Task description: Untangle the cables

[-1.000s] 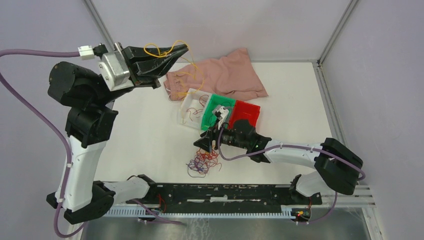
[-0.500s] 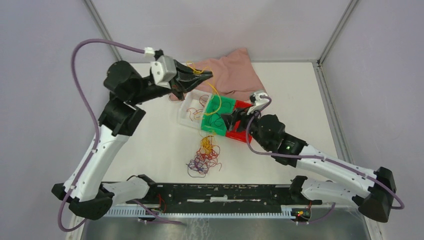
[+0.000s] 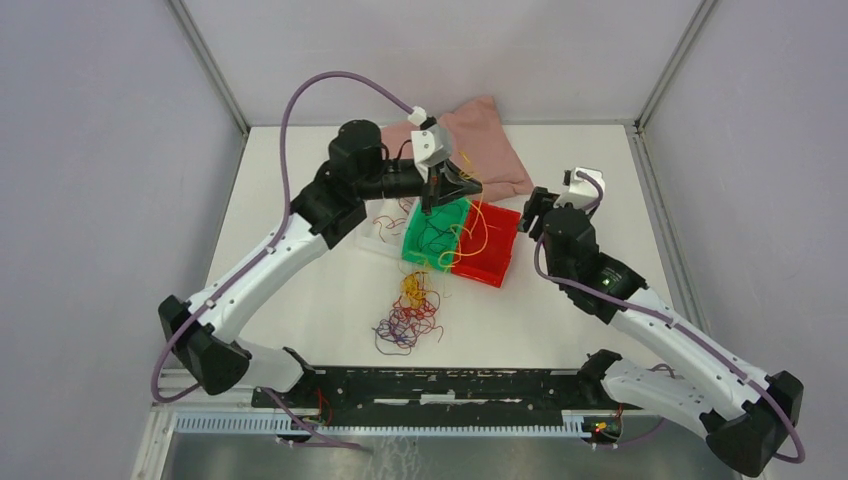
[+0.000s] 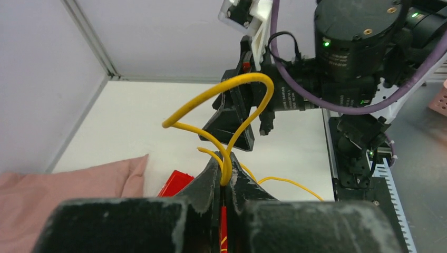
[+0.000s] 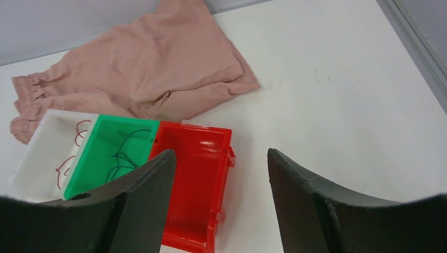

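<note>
Cable clump [image 3: 408, 315]: red, yellow, purple loops, loose on table [image 3: 300, 290]. One yellow strand [image 4: 252, 77] pinched in my left gripper [image 4: 225, 176], arching upward.

- Cables [image 3: 408, 315], loose clump: red, orange-yellow and dark blue-purple strands mixed.
- Yellow cable [image 4: 226, 132]: plain bright yellow.
- Cloth [image 5: 142, 68]: dusty pink, no pattern.
- White bin [image 5: 37, 174]: white, thin red strands [image 5: 79, 126] inside.
- Green bin [image 5: 87, 168]: bright green, dark strands [image 5: 124, 155] inside.
- Red bin [image 5: 195, 174]: glossy red.
- Table [image 5: 342, 105]: white.
- Left gripper [image 4: 224, 171] and right gripper [image 5: 219, 158]: matt black fingers.
- Left arm [image 3: 255, 275] and right arm [image 3: 680, 330]: white links, black joints.
- Hose [image 4: 275, 26]: dull purple.
- Walls [image 3: 100, 150]: pale lilac-grey.
</note>
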